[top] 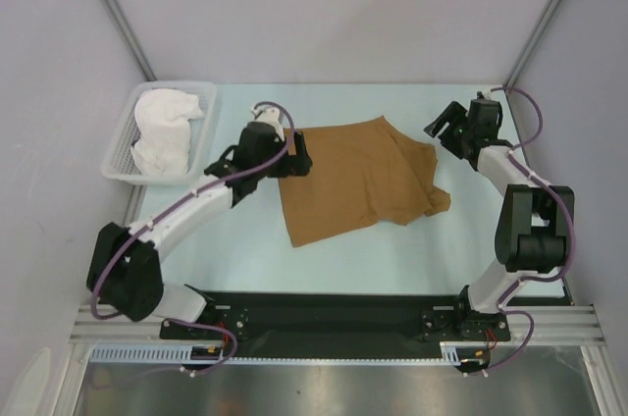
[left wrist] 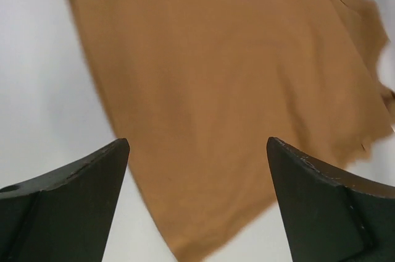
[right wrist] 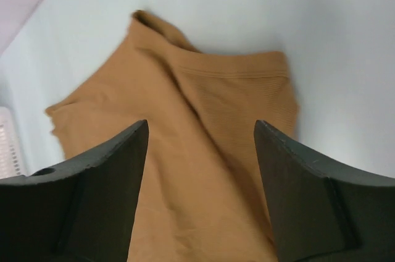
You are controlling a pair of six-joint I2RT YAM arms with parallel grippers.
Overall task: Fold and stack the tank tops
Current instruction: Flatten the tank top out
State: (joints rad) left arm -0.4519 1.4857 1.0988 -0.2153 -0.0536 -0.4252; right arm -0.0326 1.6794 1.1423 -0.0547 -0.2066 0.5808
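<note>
The tan-brown tank top lies spread and partly folded at the table's centre. It also shows in the left wrist view and the right wrist view. A crumpled white top lies in the basket; its trim and print do not show. My left gripper is open and empty over the tan top's left edge, its jaws wide apart in the left wrist view. My right gripper is open and empty above the top's far right corner, and in the right wrist view it hangs over the cloth.
A white lattice basket stands at the far left of the table; its corner shows in the right wrist view. Grey walls and metal posts enclose the table. The arm bases sit on a black rail at the near edge.
</note>
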